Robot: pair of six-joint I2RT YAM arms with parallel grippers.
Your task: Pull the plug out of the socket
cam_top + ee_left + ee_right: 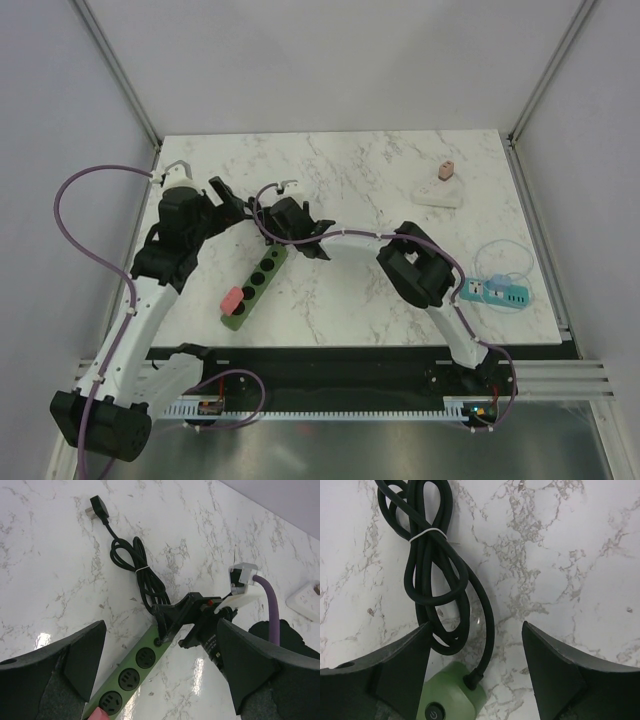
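A green power strip (256, 284) lies slantwise on the marble table, with a pink plug (232, 300) seated in its near-left socket. Only the plug's tip (100, 714) shows at the bottom edge of the left wrist view. My right gripper (285, 240) hangs open over the strip's far end (454, 692), its fingers either side of the switch and the black cord's (432, 570) exit. My left gripper (230, 205) is open above the strip (131, 672), nothing between its fingers. In the left wrist view one right finger (170, 622) sits at the strip's end.
The bundled black cord (135, 565) with its own loose plug (97, 507) lies beyond the strip. A white socket block with a beige plug (441, 186) stands at the far right. A teal power strip (495, 292) with a white cable lies at the right edge.
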